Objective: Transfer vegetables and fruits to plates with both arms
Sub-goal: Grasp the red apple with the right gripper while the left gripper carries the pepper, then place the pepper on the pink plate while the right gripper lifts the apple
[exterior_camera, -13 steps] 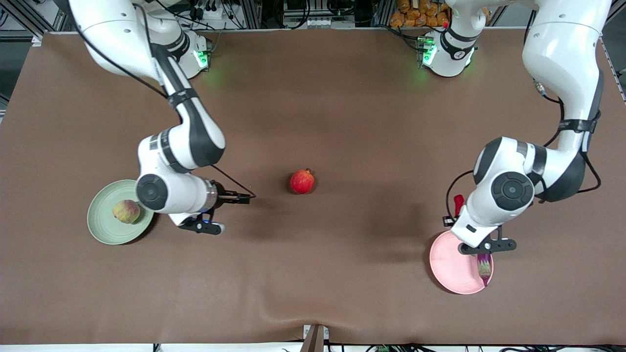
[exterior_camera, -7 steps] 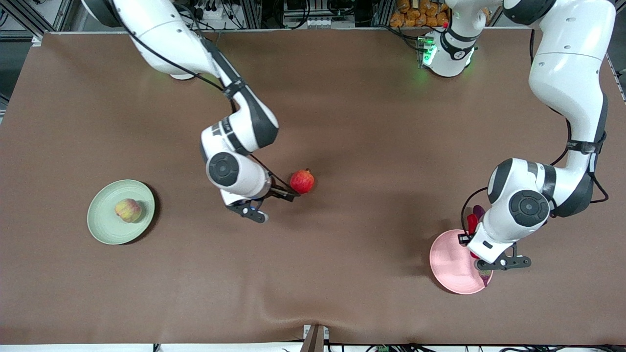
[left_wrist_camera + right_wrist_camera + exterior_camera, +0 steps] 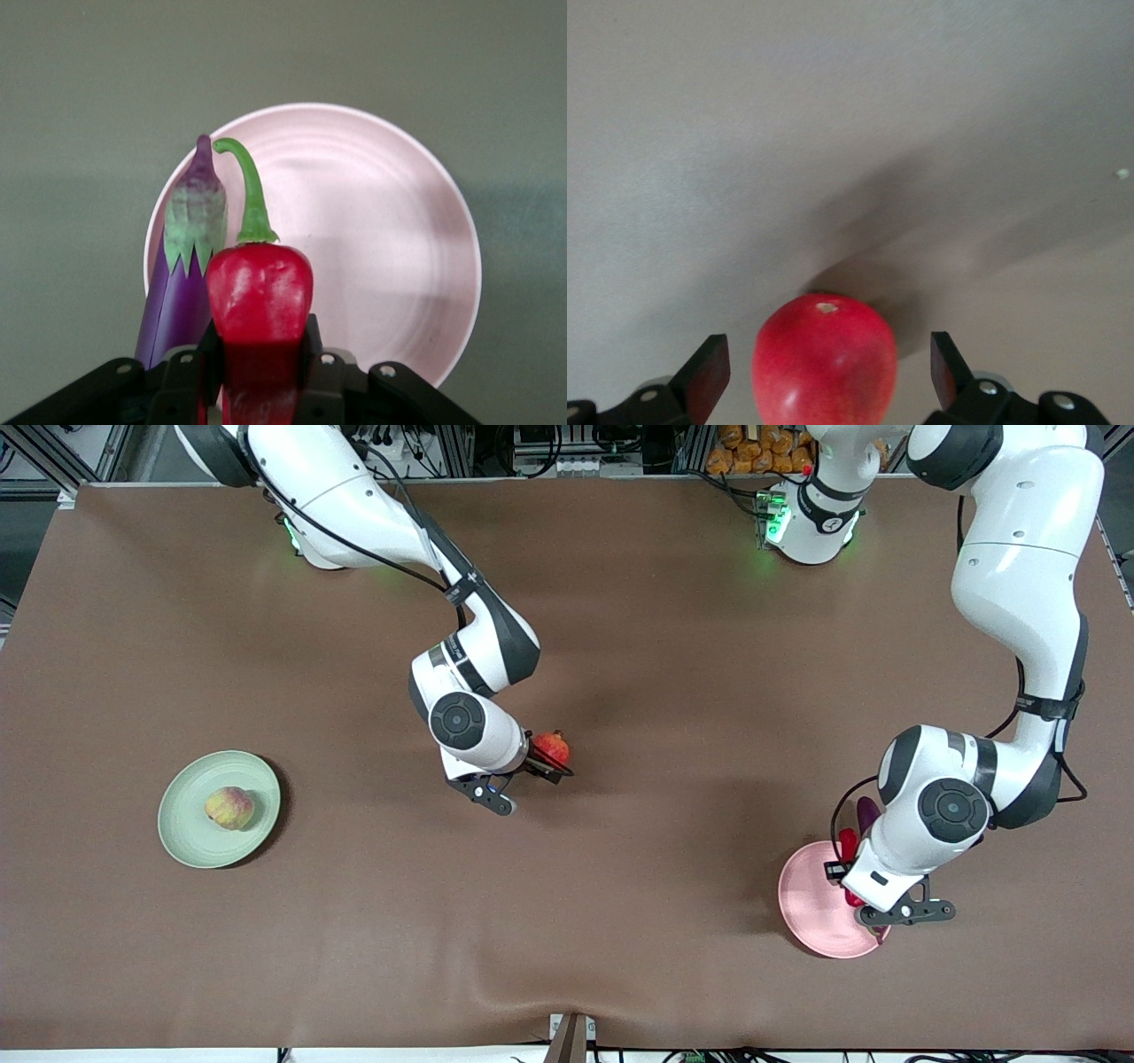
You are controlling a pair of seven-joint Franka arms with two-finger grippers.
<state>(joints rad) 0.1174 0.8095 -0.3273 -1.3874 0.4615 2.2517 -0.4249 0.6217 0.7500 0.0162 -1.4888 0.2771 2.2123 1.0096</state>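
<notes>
Left gripper (image 3: 259, 372) clenched on shiny red chili pepper (image 3: 259, 297) over pale pink round plate (image 3: 390, 239), right gripper (image 3: 824, 372) spread around round red pomegranate (image 3: 824, 363)

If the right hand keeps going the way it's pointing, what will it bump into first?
The pomegranate. It sits right between the right hand's open fingers, which are not touching it, so it looks like the first thing met.

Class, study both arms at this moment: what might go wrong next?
1. The left gripper holds the chili pepper over the pink plate beside the eggplant; dropped, it may knock the eggplant or roll off.
2. The right gripper is open around the round pomegranate; closing off-centre could nudge it away.
</notes>
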